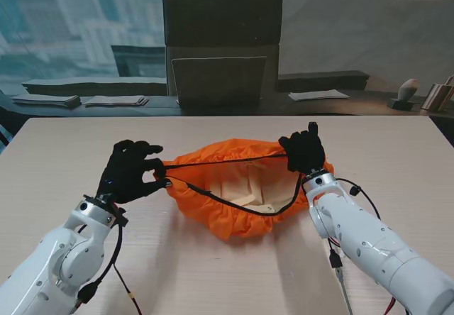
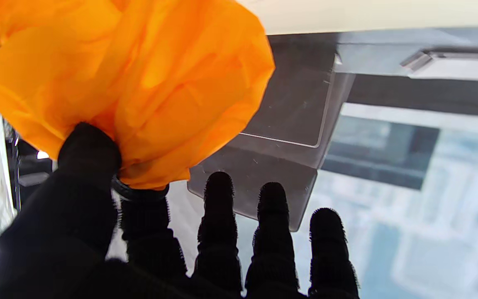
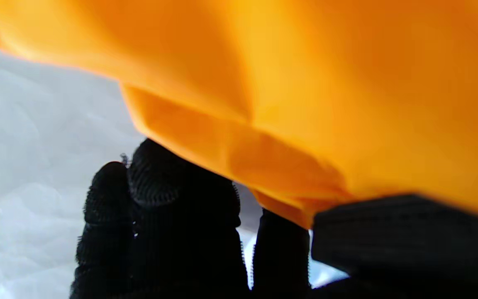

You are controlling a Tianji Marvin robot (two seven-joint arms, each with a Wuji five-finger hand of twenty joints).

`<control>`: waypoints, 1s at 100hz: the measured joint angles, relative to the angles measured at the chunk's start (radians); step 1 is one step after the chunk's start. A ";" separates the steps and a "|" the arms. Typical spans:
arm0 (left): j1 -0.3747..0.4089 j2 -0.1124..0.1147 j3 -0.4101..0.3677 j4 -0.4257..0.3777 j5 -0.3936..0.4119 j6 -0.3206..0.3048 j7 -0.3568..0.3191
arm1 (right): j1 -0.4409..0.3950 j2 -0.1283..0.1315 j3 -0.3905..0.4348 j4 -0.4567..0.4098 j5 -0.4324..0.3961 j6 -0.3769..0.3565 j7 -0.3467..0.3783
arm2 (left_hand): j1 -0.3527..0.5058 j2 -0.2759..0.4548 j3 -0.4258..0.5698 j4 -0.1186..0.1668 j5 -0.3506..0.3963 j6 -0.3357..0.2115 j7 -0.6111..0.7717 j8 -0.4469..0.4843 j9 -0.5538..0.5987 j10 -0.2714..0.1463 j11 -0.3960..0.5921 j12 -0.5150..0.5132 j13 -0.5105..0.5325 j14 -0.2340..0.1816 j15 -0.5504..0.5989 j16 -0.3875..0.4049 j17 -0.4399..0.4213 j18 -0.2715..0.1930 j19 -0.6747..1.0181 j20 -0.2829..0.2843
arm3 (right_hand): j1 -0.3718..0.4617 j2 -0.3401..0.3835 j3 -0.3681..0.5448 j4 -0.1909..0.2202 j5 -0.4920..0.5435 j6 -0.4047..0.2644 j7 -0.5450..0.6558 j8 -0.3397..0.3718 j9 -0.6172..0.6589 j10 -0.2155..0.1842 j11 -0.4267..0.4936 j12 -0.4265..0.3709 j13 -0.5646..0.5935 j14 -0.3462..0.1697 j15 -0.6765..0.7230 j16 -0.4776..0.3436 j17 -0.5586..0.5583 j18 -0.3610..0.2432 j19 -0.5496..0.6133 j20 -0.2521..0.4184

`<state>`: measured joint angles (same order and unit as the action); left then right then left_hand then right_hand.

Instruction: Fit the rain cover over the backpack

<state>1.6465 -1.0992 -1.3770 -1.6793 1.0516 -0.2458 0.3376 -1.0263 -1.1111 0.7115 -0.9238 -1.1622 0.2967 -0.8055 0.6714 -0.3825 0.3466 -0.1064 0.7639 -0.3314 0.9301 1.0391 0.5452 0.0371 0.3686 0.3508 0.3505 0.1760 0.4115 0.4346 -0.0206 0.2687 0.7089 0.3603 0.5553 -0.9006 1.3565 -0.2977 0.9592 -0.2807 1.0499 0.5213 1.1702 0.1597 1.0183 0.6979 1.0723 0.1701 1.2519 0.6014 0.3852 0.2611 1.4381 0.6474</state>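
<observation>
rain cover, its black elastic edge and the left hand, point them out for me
rain cover (image 1: 213, 219), stand view, on the orange fabric nearest me
black elastic edge (image 1: 241, 210), stand view, on the sagging near run
left hand (image 1: 128, 173), stand view, on the back of the black glove

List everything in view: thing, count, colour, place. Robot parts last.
rain cover: one, orange with black elastic hem, table centre, opening stretched between both hands
backpack: one, cream, mostly hidden inside the cover
table: one, pale wood
chair: one, dark, beyond the table's far edge
papers: several stacks, grey-white, on the dark desk behind
left hand: one, black glove, pinching the cover's left hem
right hand: one, black glove, gripping the cover's right hem
</observation>
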 measured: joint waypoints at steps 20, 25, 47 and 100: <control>0.029 0.015 -0.029 -0.012 0.074 0.043 0.015 | 0.013 0.003 0.122 -0.040 -0.066 -0.170 -0.128 | 0.000 0.010 0.000 0.000 -0.019 -0.003 0.001 0.000 0.000 0.000 0.005 0.009 0.000 0.000 0.004 0.000 0.000 0.000 0.012 0.001 | 0.000 -0.010 0.013 -0.011 0.000 0.000 -0.008 0.058 0.001 0.001 0.025 0.029 0.015 0.001 0.032 0.013 0.014 0.003 0.001 0.000; 0.031 0.017 -0.037 -0.013 0.093 0.044 0.015 | 0.005 0.007 0.175 -0.083 -0.073 -0.237 -0.129 | 0.000 0.010 0.000 0.000 -0.028 -0.006 0.001 0.000 0.000 0.000 0.006 0.009 0.000 0.000 0.010 0.000 0.000 0.000 0.013 0.001 | 0.000 -0.010 0.013 -0.011 0.000 0.000 -0.008 0.062 0.001 0.001 0.027 0.035 0.015 0.001 0.033 0.014 0.014 0.005 0.001 0.000; 0.026 0.018 -0.102 -0.038 0.089 0.031 0.002 | -0.006 0.019 0.289 -0.214 -0.072 -0.346 -0.176 | 0.020 0.012 -0.010 0.000 -0.062 -0.020 -0.003 0.000 -0.046 0.000 0.028 0.022 -0.025 0.000 0.040 0.013 -0.017 -0.002 0.035 0.013 | 0.000 -0.010 0.013 -0.011 0.000 -0.007 -0.008 0.073 0.001 0.001 0.037 0.037 0.015 -0.001 0.034 0.014 0.012 0.005 0.001 -0.003; -0.093 0.043 -0.009 0.074 0.053 0.075 -0.113 | -0.147 0.012 0.256 -0.327 0.043 -0.232 0.288 | 0.037 0.023 -0.029 0.000 -0.077 -0.006 0.027 0.000 -0.036 -0.011 0.041 0.032 -0.021 0.000 0.041 0.016 -0.021 -0.011 0.048 0.017 | 0.000 0.026 -0.012 -0.011 -0.007 0.027 -0.021 0.033 -0.012 0.004 0.012 0.026 -0.005 0.000 -0.006 0.014 -0.026 0.014 -0.016 -0.041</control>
<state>1.5531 -1.0557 -1.3857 -1.6055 1.1050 -0.1710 0.2243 -1.1737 -1.0990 0.9673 -1.2506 -1.1196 0.0643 -0.5173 0.7082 -0.3596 0.3177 -0.1066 0.6867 -0.3369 0.9568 1.0394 0.5095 0.0264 0.4091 0.3831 0.3292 0.1762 0.4525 0.4508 -0.0418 0.2579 0.7572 0.3771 0.5549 -0.8742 1.3449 -0.3090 0.9522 -0.2536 1.0285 0.5541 1.1582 0.1635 1.0308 0.7243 1.0671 0.1701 1.2455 0.6157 0.3591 0.2755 1.4223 0.6061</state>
